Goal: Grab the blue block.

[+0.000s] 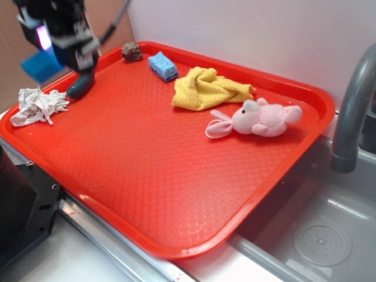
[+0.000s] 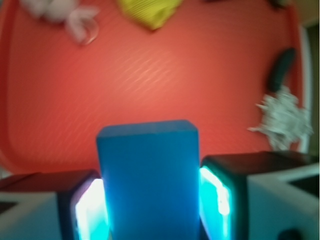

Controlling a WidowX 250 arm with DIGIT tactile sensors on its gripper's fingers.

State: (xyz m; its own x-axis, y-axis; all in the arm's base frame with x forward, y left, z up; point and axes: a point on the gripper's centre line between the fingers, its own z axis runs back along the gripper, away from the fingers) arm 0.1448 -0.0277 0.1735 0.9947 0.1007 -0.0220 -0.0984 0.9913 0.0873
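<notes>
Wrist view shows the jaws clamped on the blue block (image 2: 148, 175), lifted clear above the red tray (image 2: 150, 80); the grab looks done, nothing left.

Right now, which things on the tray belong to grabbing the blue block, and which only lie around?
Job:
blue block, held off the tray
end effector, shut on it

Lying about:
pink plush toy
yellow cloth
light-blue sponge
crumpled paper
dark oblong thing
brown lump
</notes>
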